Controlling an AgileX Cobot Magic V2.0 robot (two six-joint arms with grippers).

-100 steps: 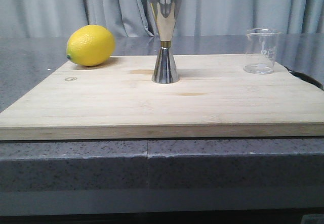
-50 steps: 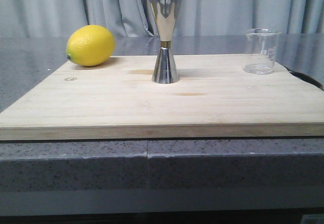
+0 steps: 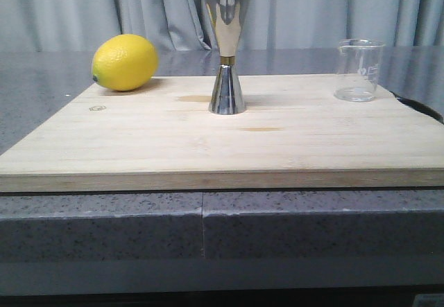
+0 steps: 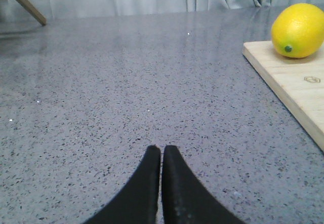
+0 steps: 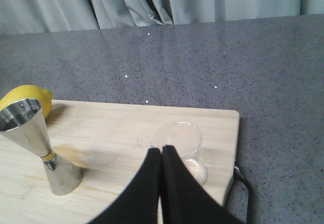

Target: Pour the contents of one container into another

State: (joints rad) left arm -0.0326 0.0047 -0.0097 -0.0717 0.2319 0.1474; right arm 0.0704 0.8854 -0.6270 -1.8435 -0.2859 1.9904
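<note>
standing near the board's right edge, beaker upright.

Right gripper closed short of beaker; jigger upright, lemon behind

- Shiny steel hourglass-shaped jigger: silver, with a gold-toned band at its waist.
- Small clear glass beaker: colourless, faint white printed marks.
- Oval lemon: bright yellow.
- Pale wooden cutting board: light tan grain.
- Stone countertop: grey, finely speckled.
- Pleated curtain: pale grey.
</note>
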